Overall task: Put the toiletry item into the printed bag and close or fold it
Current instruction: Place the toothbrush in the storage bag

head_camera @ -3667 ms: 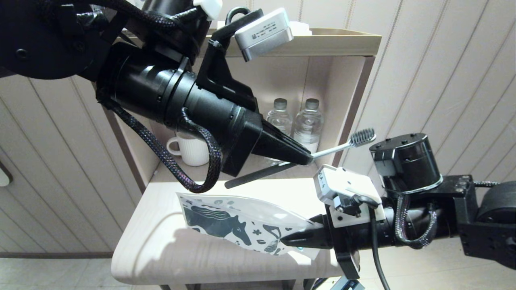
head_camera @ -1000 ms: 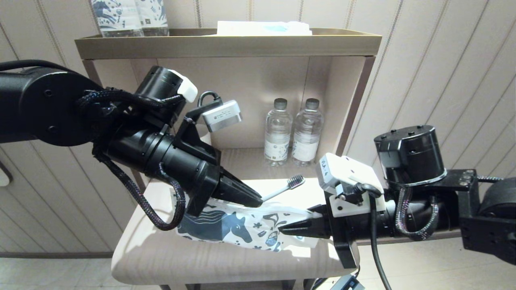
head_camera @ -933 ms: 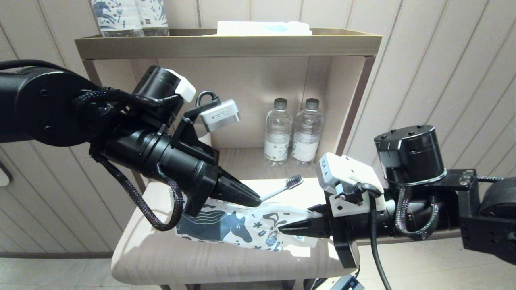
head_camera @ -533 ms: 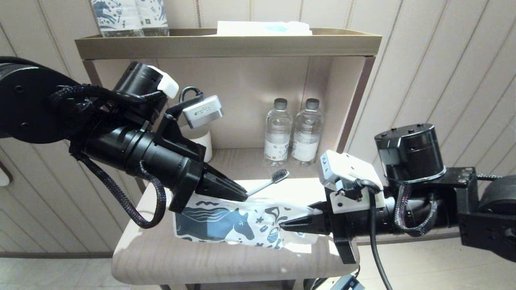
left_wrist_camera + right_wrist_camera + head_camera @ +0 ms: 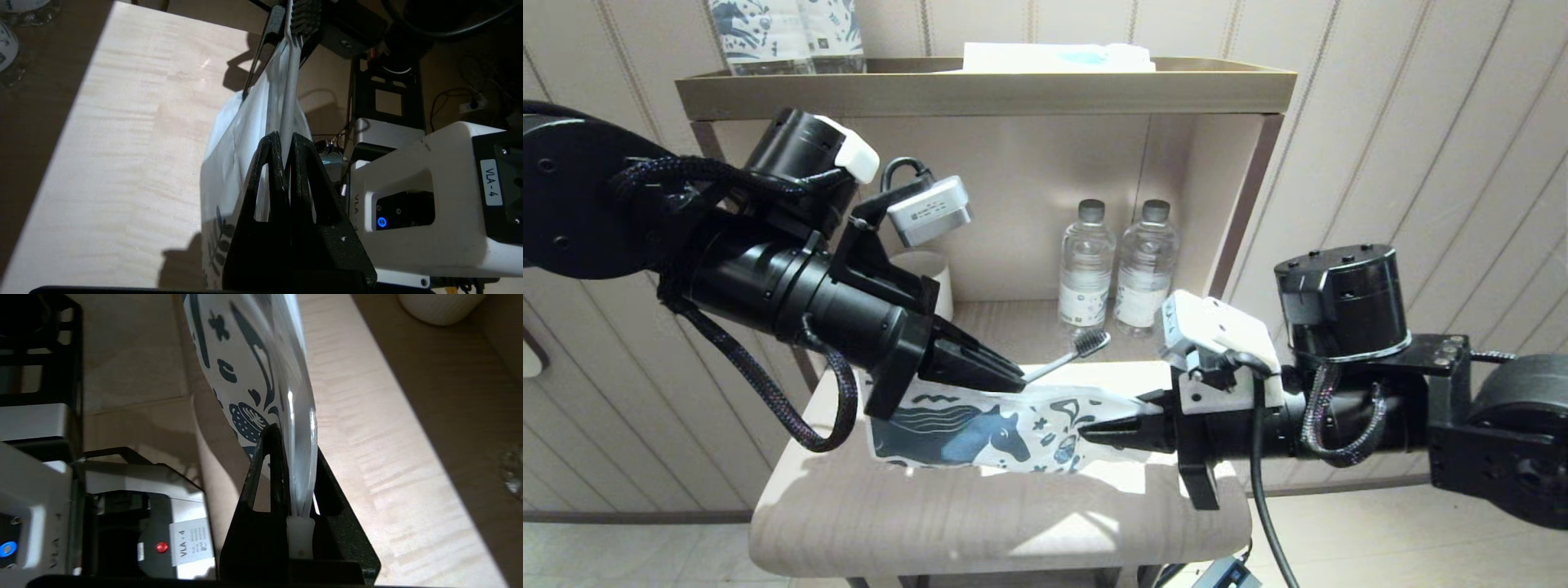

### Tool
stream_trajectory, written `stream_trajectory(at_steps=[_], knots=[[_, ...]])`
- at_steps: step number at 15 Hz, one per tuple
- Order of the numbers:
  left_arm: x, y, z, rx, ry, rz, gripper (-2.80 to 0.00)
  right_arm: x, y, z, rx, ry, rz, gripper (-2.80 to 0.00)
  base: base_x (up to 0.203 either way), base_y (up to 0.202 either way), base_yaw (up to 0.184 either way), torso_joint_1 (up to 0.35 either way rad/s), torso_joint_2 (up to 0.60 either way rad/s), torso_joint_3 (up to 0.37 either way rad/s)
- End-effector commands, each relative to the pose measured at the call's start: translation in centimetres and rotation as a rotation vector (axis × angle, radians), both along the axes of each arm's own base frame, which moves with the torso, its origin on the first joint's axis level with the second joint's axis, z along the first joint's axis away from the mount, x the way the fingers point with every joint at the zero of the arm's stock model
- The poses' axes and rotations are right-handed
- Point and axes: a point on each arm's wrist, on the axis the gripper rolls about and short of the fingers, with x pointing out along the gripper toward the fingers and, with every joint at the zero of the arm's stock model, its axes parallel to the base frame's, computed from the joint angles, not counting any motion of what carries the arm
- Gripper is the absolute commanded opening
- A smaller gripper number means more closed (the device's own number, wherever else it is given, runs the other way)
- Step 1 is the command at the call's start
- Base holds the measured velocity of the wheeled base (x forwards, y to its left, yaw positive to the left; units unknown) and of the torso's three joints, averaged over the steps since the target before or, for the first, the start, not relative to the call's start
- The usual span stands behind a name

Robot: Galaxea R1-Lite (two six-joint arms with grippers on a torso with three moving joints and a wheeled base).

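The grey toothbrush [image 5: 1058, 362] sticks out rightward and upward from my left gripper [image 5: 1017, 380], which is shut on its handle; the bristle head [image 5: 1090, 341] points toward the bottles. Its rear end is hidden behind the fingers. Just below lies the printed bag [image 5: 980, 429], white with a blue horse, held slightly above the table. My right gripper [image 5: 1086, 433] is shut on the bag's right end. In the left wrist view the handle [image 5: 289, 94] runs along the bag's upper edge [image 5: 245, 134] beyond the left gripper [image 5: 287, 136]. In the right wrist view the bag [image 5: 249, 355] passes between the right gripper's [image 5: 296, 445] jaws.
Two clear water bottles [image 5: 1085, 265] [image 5: 1145, 265] and a white ribbed mug [image 5: 927, 273] stand in the shelf recess behind. Upright printed packs [image 5: 784, 33] sit on the shelf top [image 5: 980, 82]. The light wooden tabletop [image 5: 980, 523] extends toward me below the bag.
Both grippers have shifted left, the left one downward and the right one a little upward. The toothbrush moved with the left one, and the bag rose and slid left with the right one.
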Motion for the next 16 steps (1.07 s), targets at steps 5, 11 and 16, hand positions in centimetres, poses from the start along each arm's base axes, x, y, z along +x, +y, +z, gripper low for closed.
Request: stream_trajectory(at_steps=[5,11,16], knots=[[0.3,-0.8,0.0,0.006,-0.009,-0.013,-2.8,1.4,1.1,-1.0,0.004,-0.087,-0.105,-2.8,0.0,0.0,0.0,0.0,0.0,0.0],[0.2,-0.7,-0.5,0.021,0.003,-0.007,-2.8,1.5,1.2,-1.0,0.005,-0.087,-0.105,-2.8,0.0,0.0,0.0,0.0,0.0,0.0],[0.4,-0.7,-1.0,0.044,-0.022,-0.01,-2.8,1.7,1.1,-1.2,0.001,-0.082,-0.11,-2.8,0.0,0.0,0.0,0.0,0.0,0.0]])
